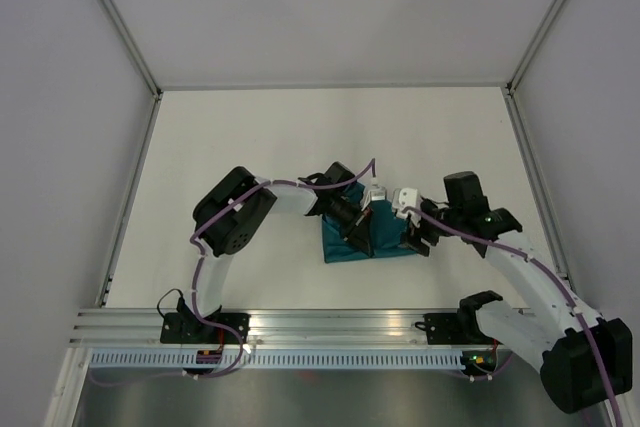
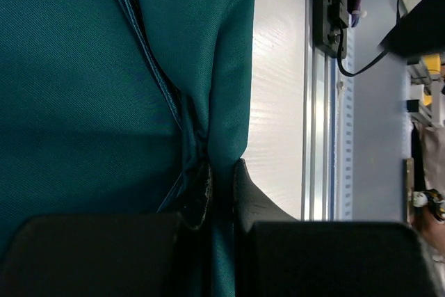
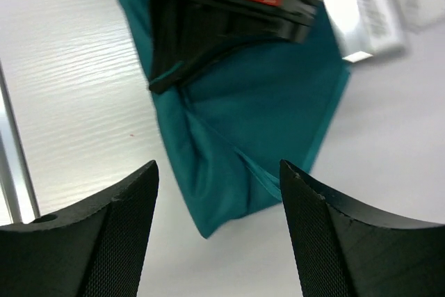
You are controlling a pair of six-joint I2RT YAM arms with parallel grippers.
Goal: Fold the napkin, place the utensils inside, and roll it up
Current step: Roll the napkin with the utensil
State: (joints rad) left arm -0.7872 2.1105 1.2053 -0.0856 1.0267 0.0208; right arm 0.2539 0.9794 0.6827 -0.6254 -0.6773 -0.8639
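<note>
Fig.: L gripper (image 2: 221, 172) jaws closed tight, pinching a fold at edge of napkin (image 2: 83, 102); R gripper (image 3: 217, 166) jaws wide apart, holding nothing, above napkin corner. Napkin lies folded on table (image 3: 62, 102)

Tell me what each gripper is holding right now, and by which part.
The left gripper is shut on the napkin, pinching a gathered fold near its edge. The right gripper is open and holds nothing.
</note>
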